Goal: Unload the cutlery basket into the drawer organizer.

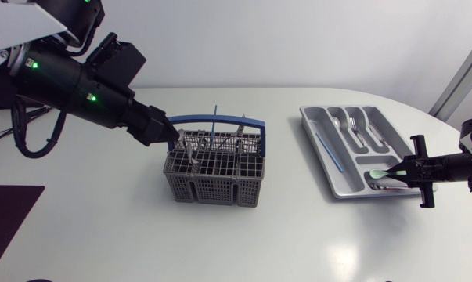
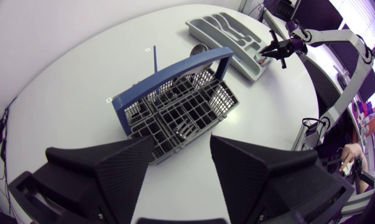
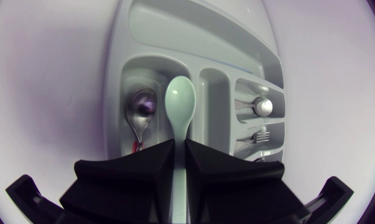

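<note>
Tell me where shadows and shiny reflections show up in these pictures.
Head view: a bright glare patch on the table at the lower right, faint soft shadows by the basket and the tray. Right wrist view: the metal spoon in the tray mirrors dark patches; the green spoon has a small shiny highlight on its bowl. Left wrist view: no glare on the basket.

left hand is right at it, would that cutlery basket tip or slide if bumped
Probably slides: the basket looks like thin plastic mesh, so light, on a smooth table. Tipping seems unlikely, since it sits wide and low. A bump on its raised blue handle might rock it.
</note>
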Controlling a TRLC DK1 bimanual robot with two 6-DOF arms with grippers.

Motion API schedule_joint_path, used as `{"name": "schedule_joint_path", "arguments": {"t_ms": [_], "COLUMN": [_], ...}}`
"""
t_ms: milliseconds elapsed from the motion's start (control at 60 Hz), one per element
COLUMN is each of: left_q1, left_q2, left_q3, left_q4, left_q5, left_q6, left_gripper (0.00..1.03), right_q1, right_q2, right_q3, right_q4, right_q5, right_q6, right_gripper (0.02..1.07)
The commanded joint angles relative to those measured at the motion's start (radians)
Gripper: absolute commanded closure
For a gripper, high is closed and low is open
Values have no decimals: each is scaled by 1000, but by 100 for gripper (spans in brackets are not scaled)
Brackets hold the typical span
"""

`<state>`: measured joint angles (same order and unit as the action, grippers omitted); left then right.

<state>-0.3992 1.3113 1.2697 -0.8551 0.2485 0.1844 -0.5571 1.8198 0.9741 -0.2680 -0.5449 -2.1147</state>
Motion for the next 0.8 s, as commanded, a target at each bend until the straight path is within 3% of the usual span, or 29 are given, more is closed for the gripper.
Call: {"name": "schedule_joint_path", "arguments": {"t_ms": [0,317,483,783], "left_q1": [0,0,2,8], "left_q2": [-18,-27,-50,-110], "left_q3": [-24,-20,-33,-72], "left_q4": [10,11,11,11], "left_q5": [-2,-2,-2,-3], "left_q6": [3,1,3,12], "left_gripper": [40,40,40,40], "right_q1": [6,-3,-6,20], "right_q2": [4,-73,-185,-419], "right_q3": [-38,-80,-78,-57], "right_q4": [33,56,-71,-339], "right_q5": [7,-23,-72,-185], "right_q6": [-39,-21,16,147], "right_gripper": [88,68,43,41]}}
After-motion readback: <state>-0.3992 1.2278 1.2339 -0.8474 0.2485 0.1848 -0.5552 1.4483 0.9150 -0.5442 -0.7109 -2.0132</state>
